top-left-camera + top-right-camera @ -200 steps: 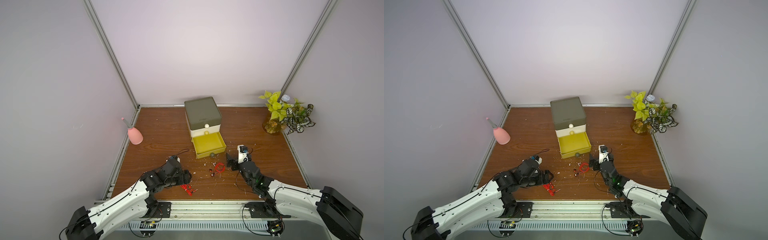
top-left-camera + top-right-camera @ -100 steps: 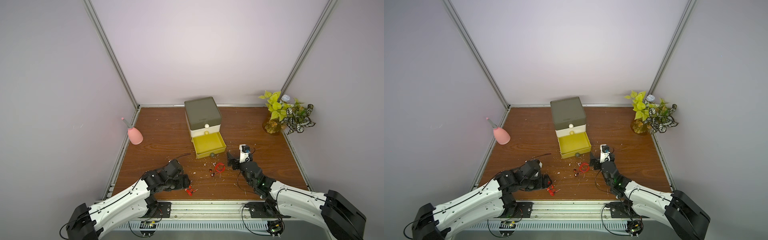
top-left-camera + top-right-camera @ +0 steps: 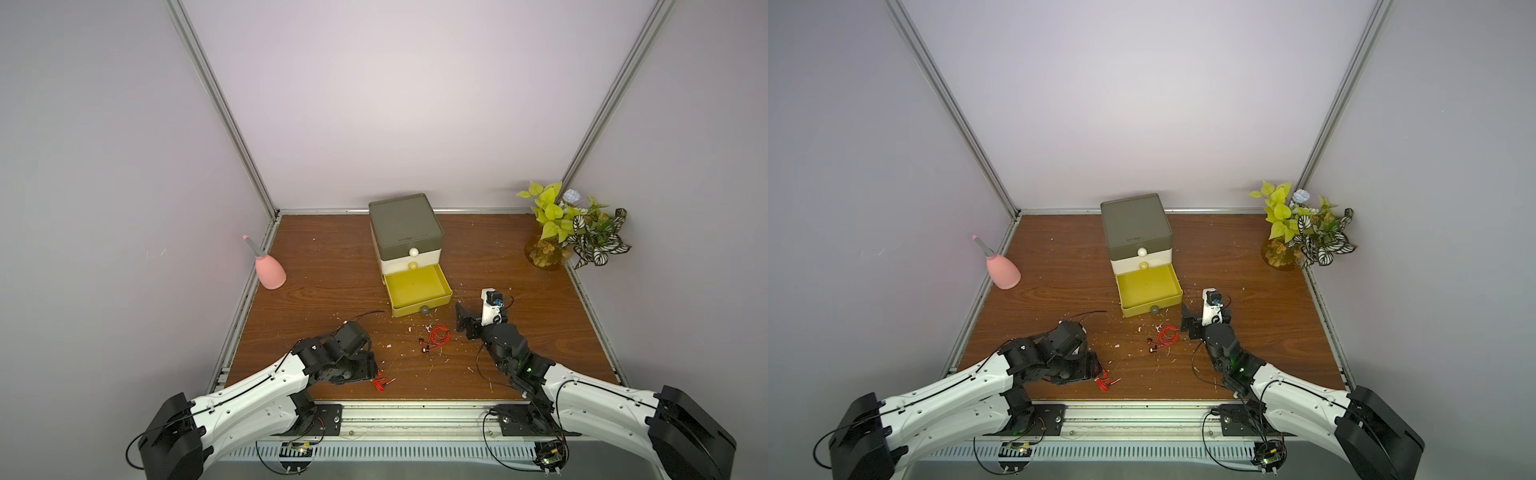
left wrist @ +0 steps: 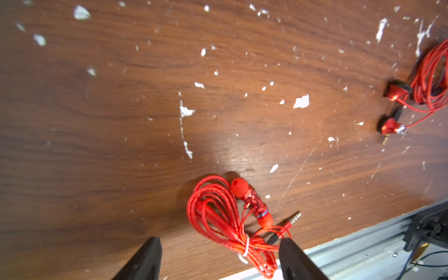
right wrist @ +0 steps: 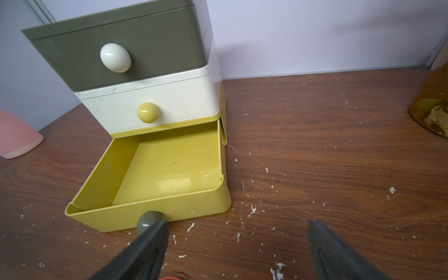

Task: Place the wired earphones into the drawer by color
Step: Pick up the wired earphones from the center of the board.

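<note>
We see left gripper (image 4: 219,257) jaws apart astride red earphones (image 4: 228,218), plug toward two o'clock, beside table (image 4: 121,121) edge; right gripper (image 5: 237,252) agape.

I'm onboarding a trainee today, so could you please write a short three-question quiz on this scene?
1. True or false: the yellow bottom tier of the drawer box is pulled out and looks empty.
2. How many red earphone bundles lie on the table?
3. Which claw has a red bundle between its open jaws: A) left claw, B) right claw?

Key:
1. True.
2. Two: the near bundle by the table's front edge, and the far bundle in front of the drawer box.
3. A.
</note>
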